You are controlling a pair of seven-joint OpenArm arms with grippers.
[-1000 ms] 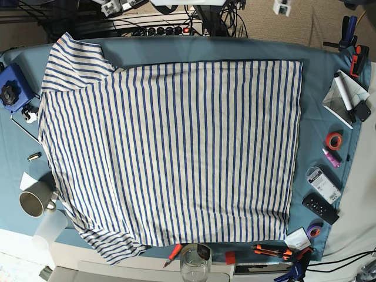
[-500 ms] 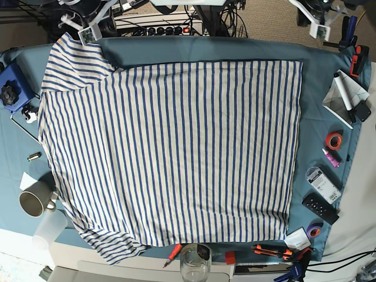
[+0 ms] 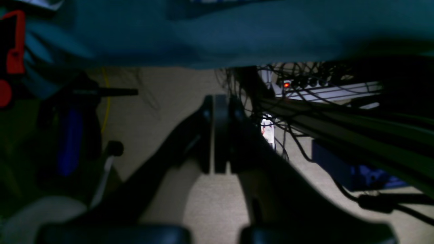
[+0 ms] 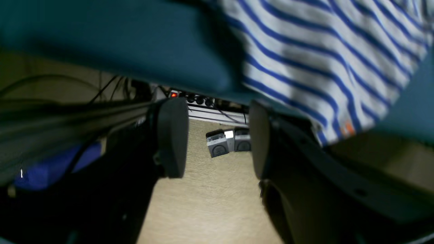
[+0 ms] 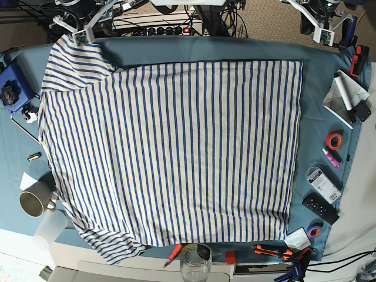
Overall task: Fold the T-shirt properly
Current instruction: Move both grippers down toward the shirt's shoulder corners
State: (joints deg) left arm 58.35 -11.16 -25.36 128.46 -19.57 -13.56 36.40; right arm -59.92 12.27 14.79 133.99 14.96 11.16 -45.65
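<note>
Two end effectors up at far counter [image 5: 329, 76] edge, both off the cloth. Left end effector [image 3: 217, 135]: pads pressed together, nothing between, hanging past the teal edge over floor and cable tangle. Right end effector [image 4: 218, 135]: pads spread wide, nothing between, just beside the far sleeve hem, not touching as far as can be told.

T-shirt [image 5: 176, 153] flat on teal cover, filling most of counter. Long axis running left-right in base view: straight hem toward view's right, sleeves and shoulders toward view's left. Stripes running near-far across the body. Far sleeve [image 5: 73, 64] spread toward the upper-left corner, near sleeve [image 5: 108, 245] bunched at the lower left and hanging over the front edge. Collar not discernible.

Clutter round the edges:
- Left: blue block with black knob [image 5: 10, 88], touching or just beside shirt edge; mug [image 5: 32, 202] and frosted cup [image 5: 50, 226] near the near sleeve.
- Front: clear glass [image 5: 195, 261] just beside shirt edge, red-handled tool [image 5: 173, 254] next to it, orange-handled cutters [image 5: 271, 251].
- Right: marker on white tray [image 5: 343, 97], red tape roll [image 5: 335, 140], purple tape roll [image 5: 314, 230], black remote [image 5: 320, 208], all well apart from hem.

Nothing lying on shirt.
</note>
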